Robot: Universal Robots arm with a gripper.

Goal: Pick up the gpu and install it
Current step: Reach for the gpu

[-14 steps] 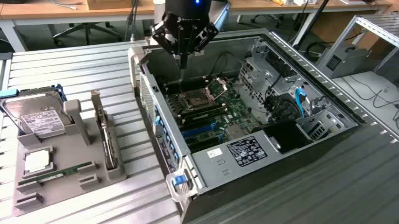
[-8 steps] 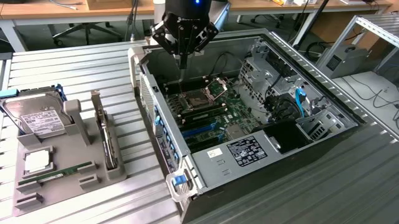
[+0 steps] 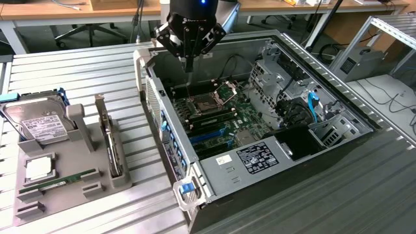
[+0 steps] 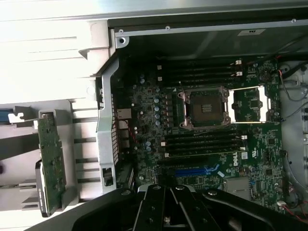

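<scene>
1. Gripper (image 3: 188, 67) first: you have it hanging over the far end of the open computer case (image 3: 215, 170). Its fingers are pressed together on nothing, so the pick is not yet made.
2. Well out to the exterior view's left of the case, the grey holder tray (image 3: 65, 201) keeps the loose parts sorted. The hard drive (image 3: 39, 124) leans in a bracket, a square processor chip (image 3: 39, 168) lies flat, and the memory stick (image 3: 55, 185) lies in its groove.
3. On the tray's side nearest the case, the gpu (image 3: 112, 141) stands on its long edge in a slot, well apart from the gripper. Stood upright like that, I judge, its upper edge is free for your fingers to close on.
4. Inside the case, which lies on its side with the panel off, the motherboard (image 3: 217, 122) faces up so you can reach it from above. Its processor socket (image 4: 204, 108) sits open, and the blue expansion slot (image 4: 192, 171) holds no card.
</scene>
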